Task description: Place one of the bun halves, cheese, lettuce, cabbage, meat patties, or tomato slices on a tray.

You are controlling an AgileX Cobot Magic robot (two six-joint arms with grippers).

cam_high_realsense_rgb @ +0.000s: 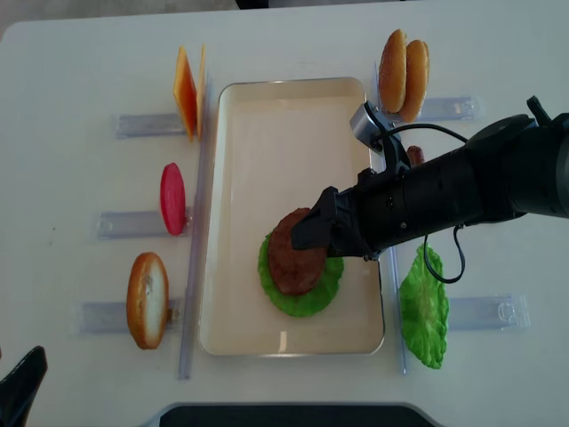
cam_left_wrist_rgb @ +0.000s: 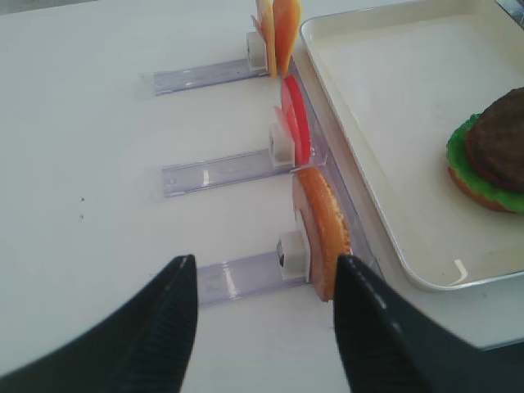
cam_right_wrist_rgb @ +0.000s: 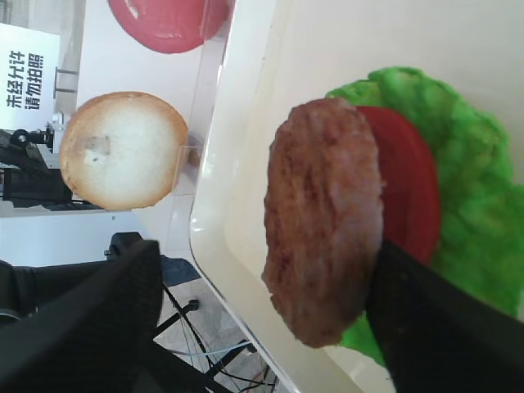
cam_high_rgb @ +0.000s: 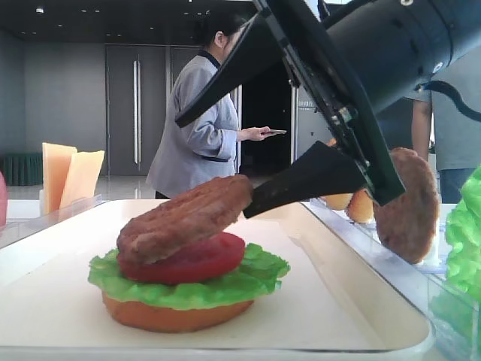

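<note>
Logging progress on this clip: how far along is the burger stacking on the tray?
Done: base bun half, lettuce and tomato slice are stacked on the tray. In hand: a meat patty lies tilted on the tomato, with the right tool open around it. Left: withdrawing the tool; cheese and a domed bun sit in their holders.

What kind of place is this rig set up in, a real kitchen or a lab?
Likely a lab or demo hall, not a kitchen: a white table with toy food stood in clear acrylic holders, a bystander on a phone, and a printed sign.
</note>
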